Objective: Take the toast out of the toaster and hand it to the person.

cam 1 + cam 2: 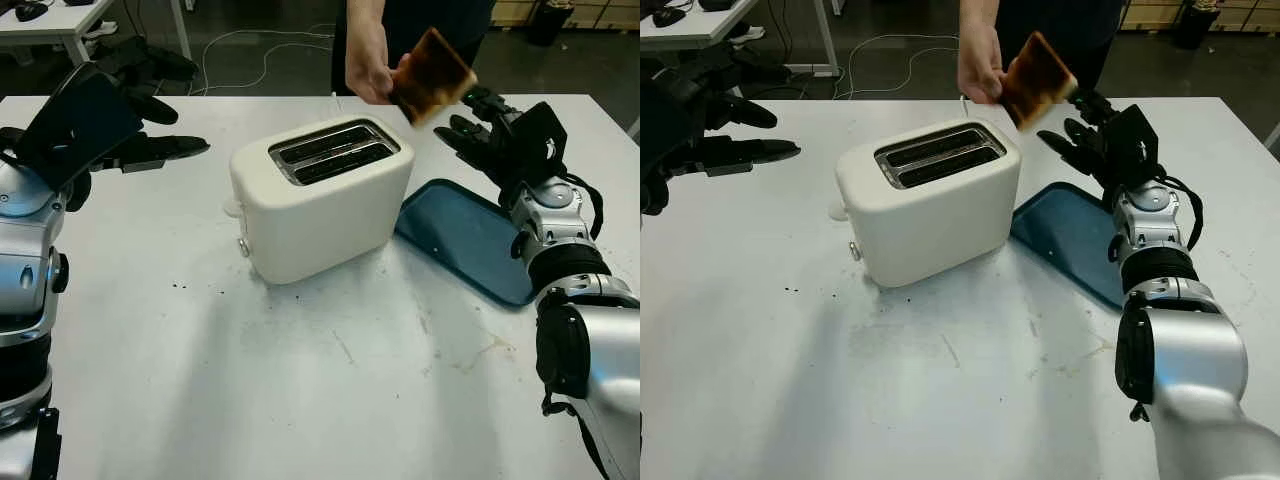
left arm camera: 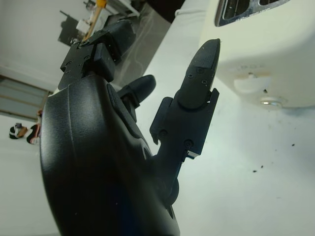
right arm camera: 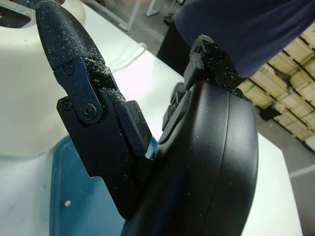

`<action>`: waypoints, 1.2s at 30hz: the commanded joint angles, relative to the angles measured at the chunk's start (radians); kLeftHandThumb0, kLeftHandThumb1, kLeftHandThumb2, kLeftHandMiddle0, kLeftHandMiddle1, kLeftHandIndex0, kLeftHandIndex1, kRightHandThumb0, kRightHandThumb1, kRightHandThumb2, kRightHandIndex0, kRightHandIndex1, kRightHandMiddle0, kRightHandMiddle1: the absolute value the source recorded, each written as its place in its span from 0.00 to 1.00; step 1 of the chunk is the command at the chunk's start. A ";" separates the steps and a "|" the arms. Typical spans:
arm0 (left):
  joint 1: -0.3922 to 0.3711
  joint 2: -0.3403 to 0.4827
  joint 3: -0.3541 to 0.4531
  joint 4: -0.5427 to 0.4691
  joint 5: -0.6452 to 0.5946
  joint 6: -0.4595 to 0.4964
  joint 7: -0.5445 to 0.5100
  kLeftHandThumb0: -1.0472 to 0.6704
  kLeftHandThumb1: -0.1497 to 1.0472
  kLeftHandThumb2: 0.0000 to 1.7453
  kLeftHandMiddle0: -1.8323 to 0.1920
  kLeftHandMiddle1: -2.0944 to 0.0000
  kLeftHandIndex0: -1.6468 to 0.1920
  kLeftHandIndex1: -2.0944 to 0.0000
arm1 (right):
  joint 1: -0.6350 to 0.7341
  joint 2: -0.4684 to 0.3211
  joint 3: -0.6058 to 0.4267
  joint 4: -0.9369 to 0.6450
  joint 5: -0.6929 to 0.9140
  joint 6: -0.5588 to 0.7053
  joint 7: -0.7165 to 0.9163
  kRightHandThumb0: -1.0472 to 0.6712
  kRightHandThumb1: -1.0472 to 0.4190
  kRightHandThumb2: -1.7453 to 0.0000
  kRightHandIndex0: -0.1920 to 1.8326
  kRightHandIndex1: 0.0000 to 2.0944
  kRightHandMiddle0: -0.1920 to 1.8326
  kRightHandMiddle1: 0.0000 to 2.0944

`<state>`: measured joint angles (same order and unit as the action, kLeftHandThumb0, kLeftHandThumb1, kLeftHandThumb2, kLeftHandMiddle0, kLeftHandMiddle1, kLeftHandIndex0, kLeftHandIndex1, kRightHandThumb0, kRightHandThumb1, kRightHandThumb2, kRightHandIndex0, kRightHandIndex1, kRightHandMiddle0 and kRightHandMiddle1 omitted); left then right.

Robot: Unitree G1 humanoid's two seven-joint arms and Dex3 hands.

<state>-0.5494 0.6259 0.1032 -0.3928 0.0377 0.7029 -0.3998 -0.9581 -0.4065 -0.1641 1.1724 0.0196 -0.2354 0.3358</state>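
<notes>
A white tabletop (image 1: 300, 400), scuffed and dotted with dark crumbs, fills the scene; behind it is a dark floor with loose white cables (image 1: 250, 55) and another white desk (image 1: 50, 25) at the far left. The right wrist view adds stacked wooden pallets (image 3: 290, 64) at the back of the room. A cream two-slot toaster (image 1: 320, 200) stands mid-table with both slots empty, no readable lettering on it. Just to its right lies a blue tray (image 1: 470, 240). The left hand (image 1: 150, 125) hovers open to the left of the toaster, holding nothing. The right hand (image 1: 480, 125) is raised above the tray's far end, open, just beside the toast (image 1: 432, 75). A person's hand (image 1: 368, 65) grips that browned slice above the toaster's far corner.
</notes>
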 commanded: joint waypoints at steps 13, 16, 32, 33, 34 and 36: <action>0.185 -0.092 0.181 -0.168 -0.089 -0.046 0.052 0.41 0.84 0.01 0.91 0.40 0.87 0.58 | 0.324 0.023 -0.093 -0.343 0.092 -0.028 -0.152 0.04 0.19 1.00 0.09 0.00 0.09 0.00; 0.280 -0.138 0.231 -0.271 -0.091 -0.044 0.095 0.38 0.85 0.01 0.89 0.44 0.85 0.61 | 0.536 0.106 -0.096 -0.677 0.148 0.001 -0.172 0.10 0.20 1.00 0.12 0.02 0.13 0.01; 0.710 -0.404 0.127 -0.524 -0.047 -0.185 0.252 0.36 0.89 0.07 0.86 0.55 0.78 0.82 | 1.005 0.329 0.083 -1.426 0.272 0.260 -0.171 0.18 0.19 1.00 0.38 0.07 0.36 0.03; 0.719 -0.409 0.114 -0.515 -0.044 -0.200 0.257 0.36 0.89 0.07 0.86 0.55 0.78 0.82 | 1.018 0.338 0.089 -1.440 0.281 0.276 -0.172 0.18 0.19 1.00 0.38 0.07 0.37 0.03; 0.728 -0.416 0.099 -0.505 -0.042 -0.213 0.263 0.36 0.89 0.08 0.86 0.55 0.78 0.83 | 1.031 0.346 0.097 -1.450 0.282 0.288 -0.172 0.18 0.20 1.00 0.39 0.07 0.37 0.03; 0.746 -0.432 0.063 -0.485 -0.032 -0.233 0.280 0.35 0.89 0.09 0.87 0.55 0.78 0.83 | 1.051 0.358 0.110 -1.460 0.284 0.310 -0.171 0.18 0.20 1.00 0.39 0.07 0.38 0.03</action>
<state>0.1805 0.2038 0.1847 -0.8915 -0.0118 0.4938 -0.1333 0.0812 -0.0572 -0.0612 -0.2662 0.2852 0.0527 0.1706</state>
